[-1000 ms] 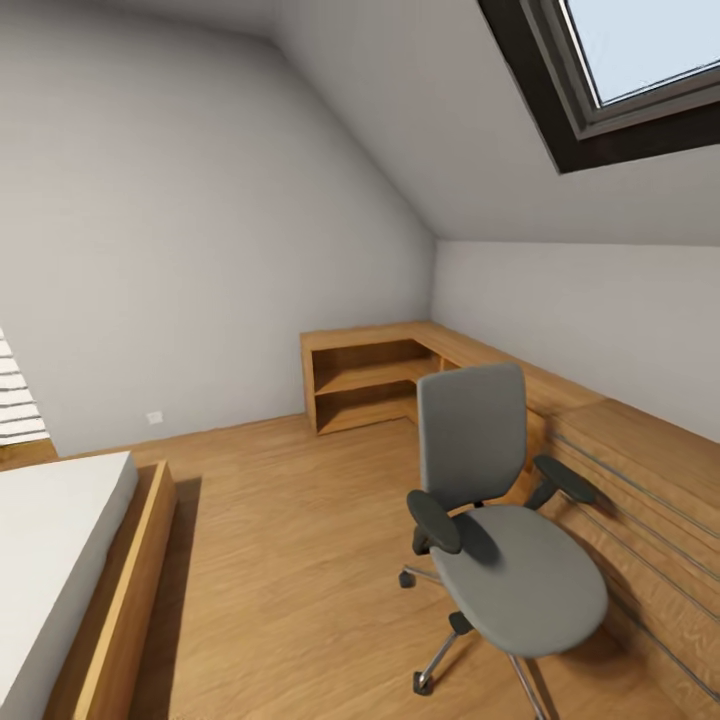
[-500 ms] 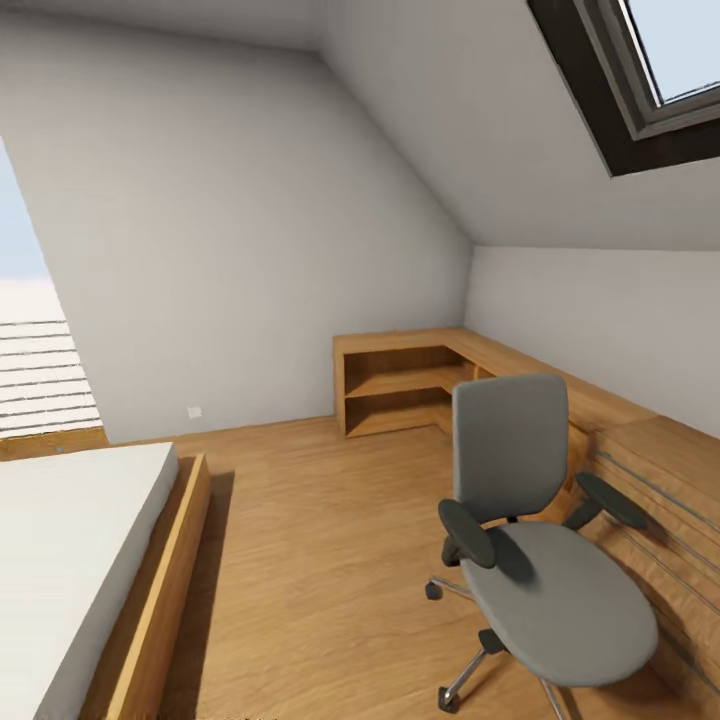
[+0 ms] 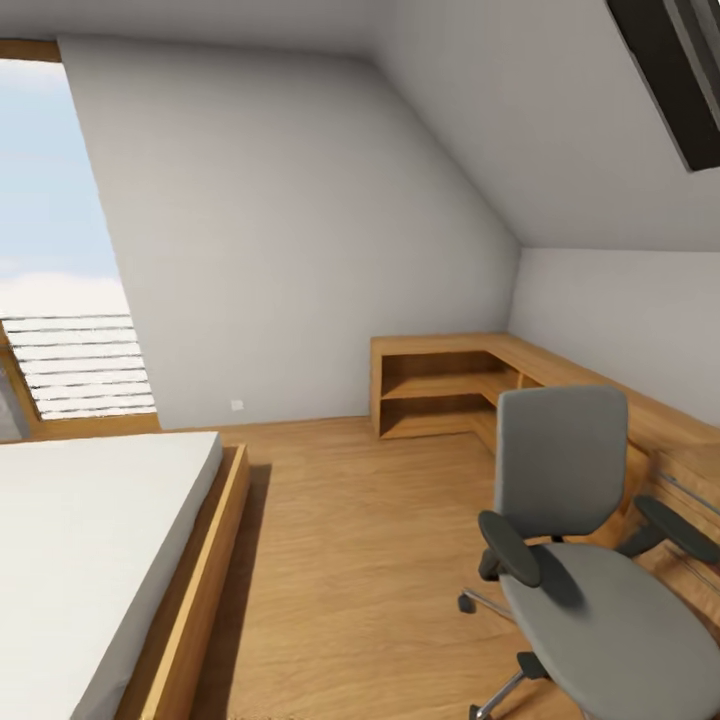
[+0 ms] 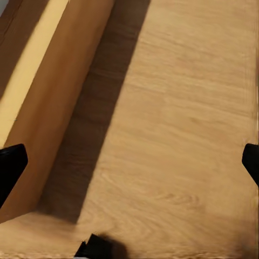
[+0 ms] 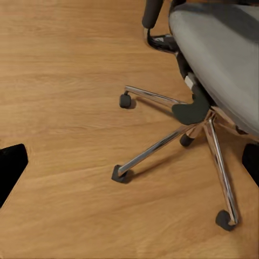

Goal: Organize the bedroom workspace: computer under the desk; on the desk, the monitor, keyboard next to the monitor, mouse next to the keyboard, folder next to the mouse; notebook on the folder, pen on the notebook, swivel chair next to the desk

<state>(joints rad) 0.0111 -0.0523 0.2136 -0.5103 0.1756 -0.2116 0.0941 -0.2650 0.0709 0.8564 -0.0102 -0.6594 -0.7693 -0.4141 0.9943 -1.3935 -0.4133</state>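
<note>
The swivel chair point(image 3: 585, 590), grey with black armrests, stands at the lower right of the head view on the wood-plank floor; its seat shows plain grey. In the right wrist view its seat point(image 5: 221, 48) and chrome star base point(image 5: 162, 145) lie just beyond my right gripper point(image 5: 129, 164), which is open and holds nothing. My left gripper point(image 4: 129, 164) is open over bare floor beside a wooden bed frame point(image 4: 43, 108). The desk, computer, monitor, keyboard, mouse, folder, notebook and pen are out of view.
A bed point(image 3: 90, 530) with a white mattress fills the lower left. A low oak shelf unit point(image 3: 440, 385) runs along the far corner and on behind the chair. A tall window point(image 3: 50, 250) is at left, a skylight point(image 3: 680, 70) at upper right. Open floor lies between bed and chair.
The whole view has swung left: chair and shelf shifted right in the picture and the tall window came into sight. The chair keeps its place in the room.
</note>
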